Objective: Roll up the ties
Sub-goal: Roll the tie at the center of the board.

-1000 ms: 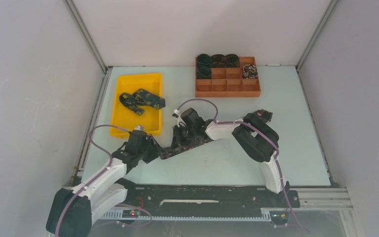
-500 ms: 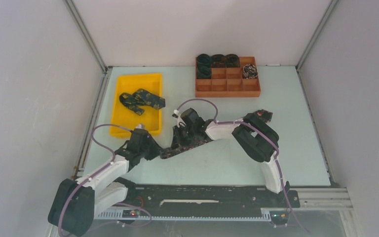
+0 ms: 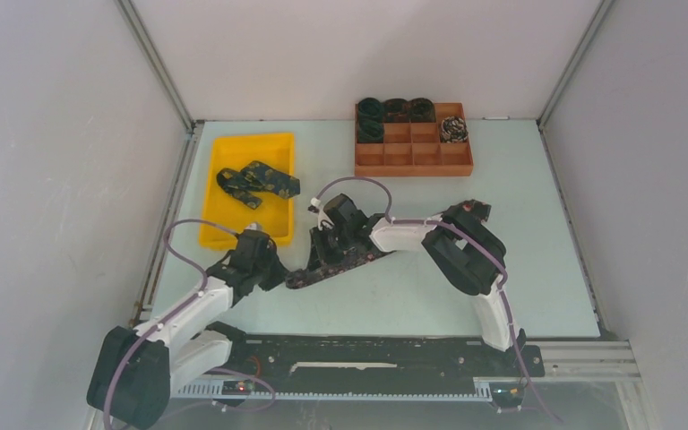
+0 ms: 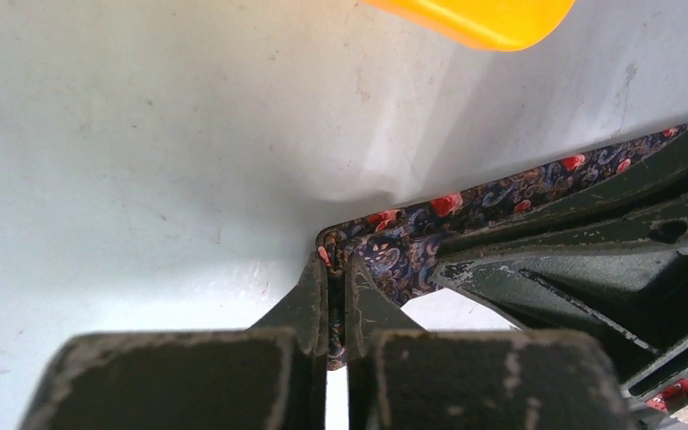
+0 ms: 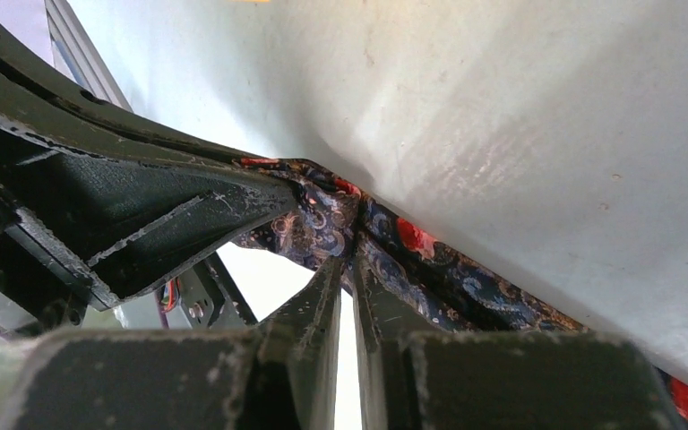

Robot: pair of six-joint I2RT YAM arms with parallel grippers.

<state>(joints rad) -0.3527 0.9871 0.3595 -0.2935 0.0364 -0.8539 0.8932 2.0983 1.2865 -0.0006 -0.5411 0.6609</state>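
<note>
A dark paisley tie [image 3: 345,262] with red specks lies slantwise across the table between the two arms. My left gripper [image 3: 279,274] is shut on its lower left end, and in the left wrist view the fabric [image 4: 412,244] is pinched between the closed fingertips [image 4: 315,285]. My right gripper [image 3: 330,249] is shut on the tie further along. In the right wrist view the cloth [image 5: 430,269] bunches at its closed jaws. Another loose tie [image 3: 255,181] lies in the yellow tray [image 3: 273,148]. Several rolled ties [image 3: 394,110] sit in the orange divided box [image 3: 412,157].
The yellow tray's corner [image 4: 475,18] is close behind the left gripper. A pale rolled tie [image 3: 453,130] fills a right-hand cell of the box. Grey walls close in the table on three sides. The two grippers work close together.
My left gripper has closed onto the tie's end, having been open a second ago. Both arms and the tie have edged slightly left.
</note>
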